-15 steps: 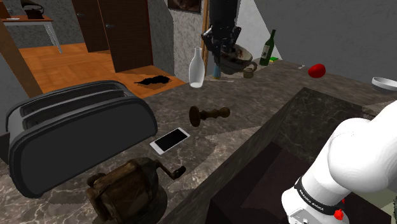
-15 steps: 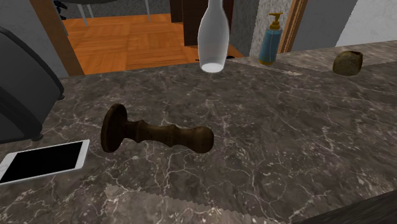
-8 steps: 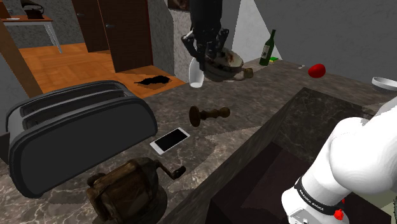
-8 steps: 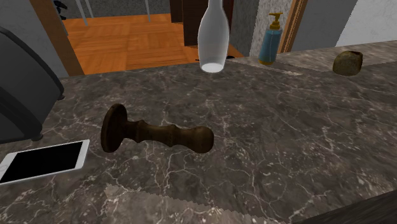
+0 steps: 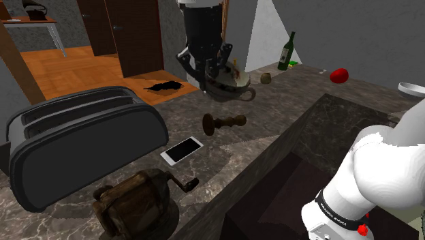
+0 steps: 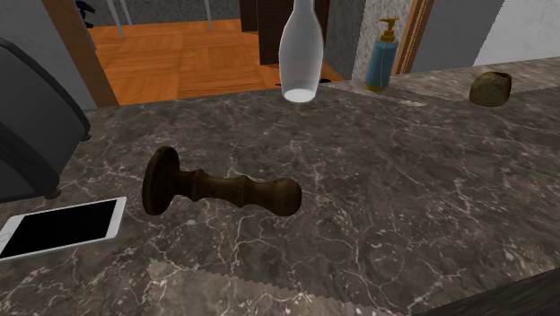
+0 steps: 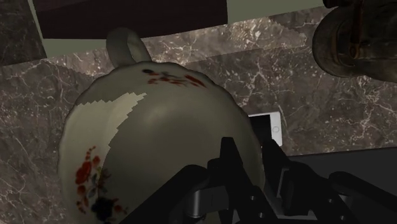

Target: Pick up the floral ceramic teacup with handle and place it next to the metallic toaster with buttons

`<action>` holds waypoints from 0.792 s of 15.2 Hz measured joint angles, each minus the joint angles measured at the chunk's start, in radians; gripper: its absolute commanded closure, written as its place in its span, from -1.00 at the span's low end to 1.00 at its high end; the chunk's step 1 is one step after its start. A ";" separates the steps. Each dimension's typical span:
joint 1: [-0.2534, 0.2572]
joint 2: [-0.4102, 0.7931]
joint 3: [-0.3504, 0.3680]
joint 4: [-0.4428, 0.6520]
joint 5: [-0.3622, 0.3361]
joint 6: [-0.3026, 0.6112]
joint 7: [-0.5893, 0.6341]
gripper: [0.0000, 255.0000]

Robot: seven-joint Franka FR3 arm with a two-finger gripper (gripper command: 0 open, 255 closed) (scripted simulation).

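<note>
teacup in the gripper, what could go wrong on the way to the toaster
1. The gripper pinches the teacup at one spot on its rim, and the cup hangs tilted, so it may swing or slip.
2. Beside the toaster lie a phone and a wooden grinder; a careless set-down could land on either.
3. A turned wooden piece lies between cup and toaster; descending early could knock it.

The second exterior view's left edge cuts off the dark grey slotted toaster (image 6: pixel 31 126) and the flat white phone (image 6: pixel 58 226) just beside it. Beyond the toaster, the slim white bottle (image 6: pixel 301 54) loses its neck at the top edge. In the wrist view, the cream floral teacup (image 7: pixel 146 140) hides most of the phone.
</note>
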 measured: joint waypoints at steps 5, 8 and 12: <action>0.002 -0.012 0.001 -0.074 0.005 0.063 0.004 1.00; 0.003 -0.014 0.001 -0.117 0.005 0.103 0.004 1.00; 0.005 -0.016 0.003 -0.175 0.007 0.159 0.009 1.00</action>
